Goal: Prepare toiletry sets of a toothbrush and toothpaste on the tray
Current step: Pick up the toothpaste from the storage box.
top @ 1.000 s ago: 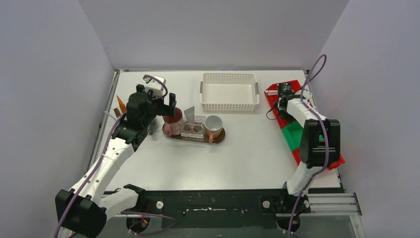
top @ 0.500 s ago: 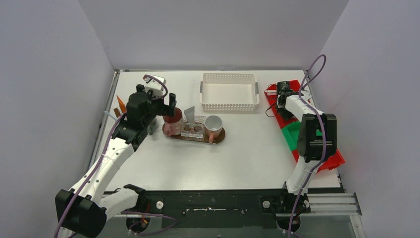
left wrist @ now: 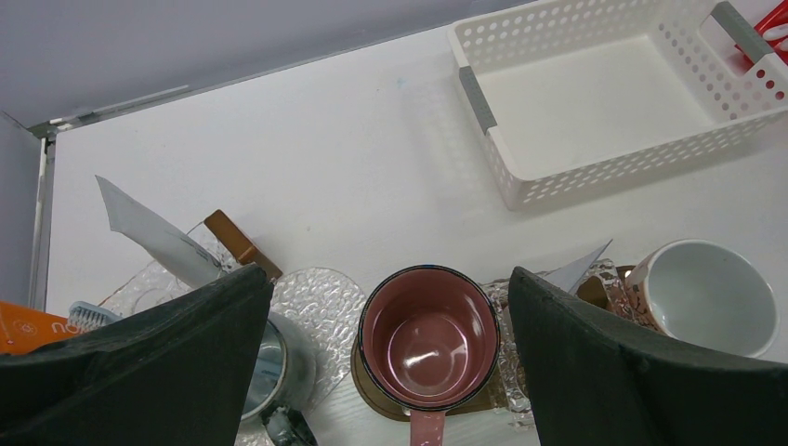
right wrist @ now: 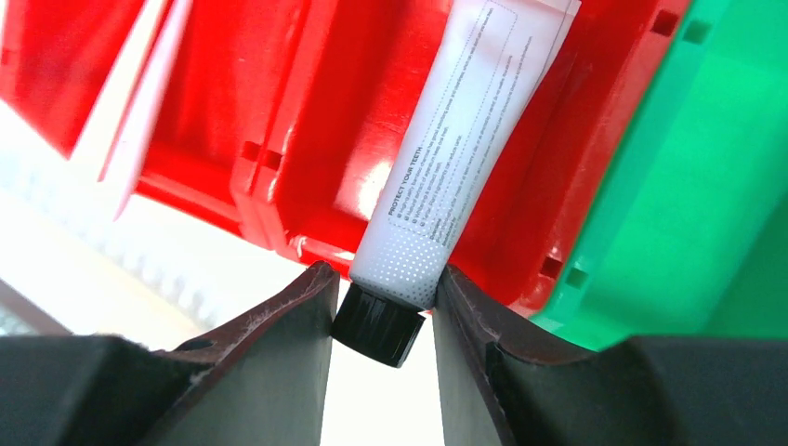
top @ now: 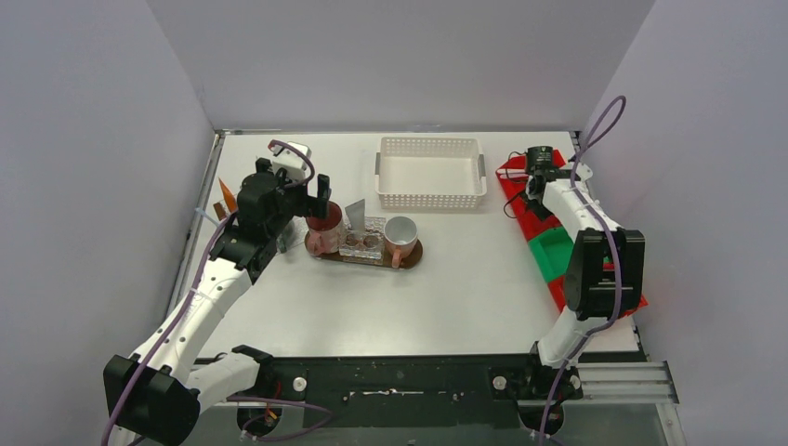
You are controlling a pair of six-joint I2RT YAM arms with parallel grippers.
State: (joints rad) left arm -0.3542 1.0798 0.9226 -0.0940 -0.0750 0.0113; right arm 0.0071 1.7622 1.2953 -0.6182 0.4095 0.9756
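Note:
A brown tray point(top: 413, 253) holds a maroon mug point(left wrist: 429, 334), a white mug point(left wrist: 711, 297) and clear embossed glass holders point(left wrist: 321, 302). The maroon mug is empty. A grey tube point(top: 355, 216) stands behind the holders. My left gripper point(left wrist: 386, 362) hangs open above the tray, one finger on each side of the maroon mug and touching nothing. At the far right my right gripper point(right wrist: 383, 316) is shut on a white toothpaste tube point(right wrist: 465, 158) just above its black cap, held over the red bin point(right wrist: 307, 121). A toothbrush head point(left wrist: 88, 314) shows at the left wrist view's left edge.
A white perforated basket point(top: 430, 172) sits at the back centre. A green bin point(top: 553, 251) adjoins the red bin point(top: 516, 181) along the right wall. An orange packet point(top: 227, 195) and another grey tube point(left wrist: 149, 237) lie by the left wall.
My right gripper has closed on the toothpaste tube and risen a little. The left arm has not moved.

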